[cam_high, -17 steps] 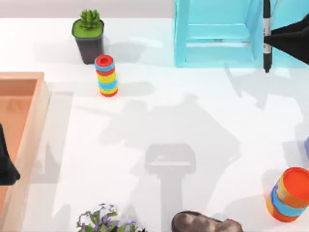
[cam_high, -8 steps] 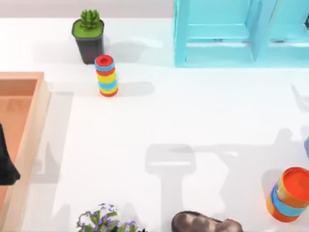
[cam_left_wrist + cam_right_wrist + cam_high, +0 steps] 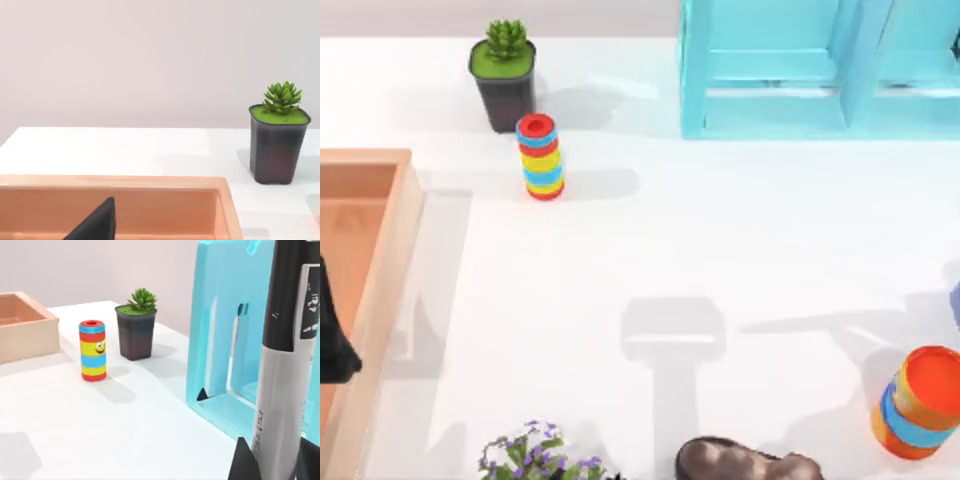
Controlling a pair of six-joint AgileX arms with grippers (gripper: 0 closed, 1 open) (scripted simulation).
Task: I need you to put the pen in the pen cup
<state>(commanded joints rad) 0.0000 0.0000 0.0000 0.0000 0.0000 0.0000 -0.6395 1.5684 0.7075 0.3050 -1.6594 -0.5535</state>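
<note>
In the right wrist view, the pen (image 3: 286,355), black with a grey-white barrel and small print, stands upright and close to the camera. My right gripper (image 3: 272,462) is shut on its lower barrel, with a dark finger (image 3: 241,462) on either side. The pen cup (image 3: 923,400), orange with a yellow-orange and a blue band, stands at the table's front right corner, mouth up. My left arm (image 3: 332,345) is parked over the wooden tray at the left edge.
A turquoise rack (image 3: 770,70) stands at the back right, also close behind the pen (image 3: 225,340). A striped cylinder (image 3: 540,157) and a potted succulent (image 3: 504,75) stand back left. The wooden tray (image 3: 390,230) lines the left side. Flowers (image 3: 535,460) and a brown object (image 3: 740,462) sit at the front edge.
My right gripper and the pen, seen before the rack a second ago, have left the top view at its right edge. Their shadow has slid toward the pen cup. The left arm is still.
</note>
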